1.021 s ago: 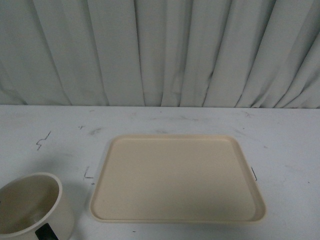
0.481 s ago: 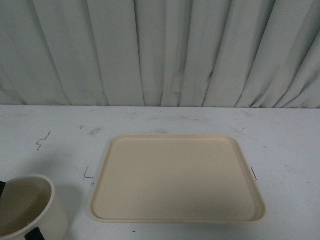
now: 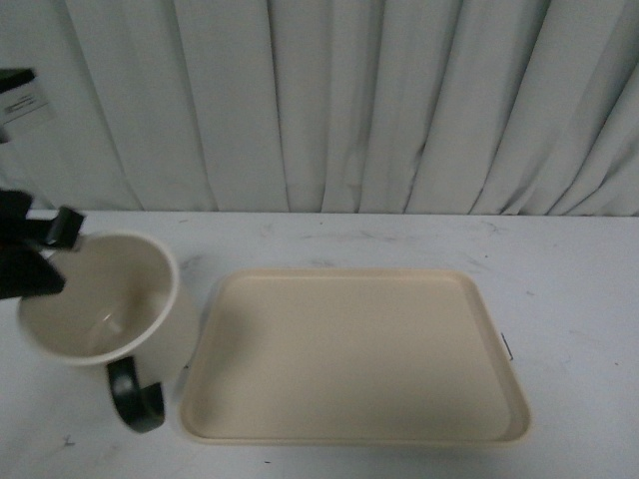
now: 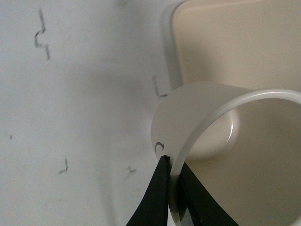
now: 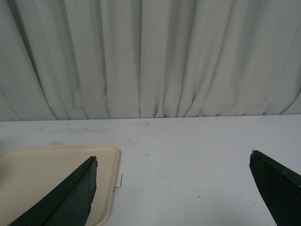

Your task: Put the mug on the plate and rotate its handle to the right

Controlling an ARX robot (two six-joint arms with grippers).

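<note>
While I watch the feeds, left gripper [image 4: 171,175] pinches the rim of the cream-white round mug [image 3: 100,294], one finger inside, one outside | mug tipped toward the camera, dark loop handle [image 3: 136,396] nearest me | just left of the flat beige rectangular plastic tray [image 3: 354,349] (not resting on it) | right gripper [image 5: 172,157] spread wide, empty, over the white table [image 5: 197,136]

mug [image 3: 105,289]: cream-white inside and out; small black curved mark on its wall just beside the left pincer [image 4: 173,164]
handle [image 3: 135,399]: dark green-black
plate [image 3: 354,354]: plain beige
left pincer: black
right pincer [image 5: 173,156]: black
table [image 3: 569,289]: white, dark scuffs
curtain [image 3: 349,100]: pale grey, vertical folds
</note>
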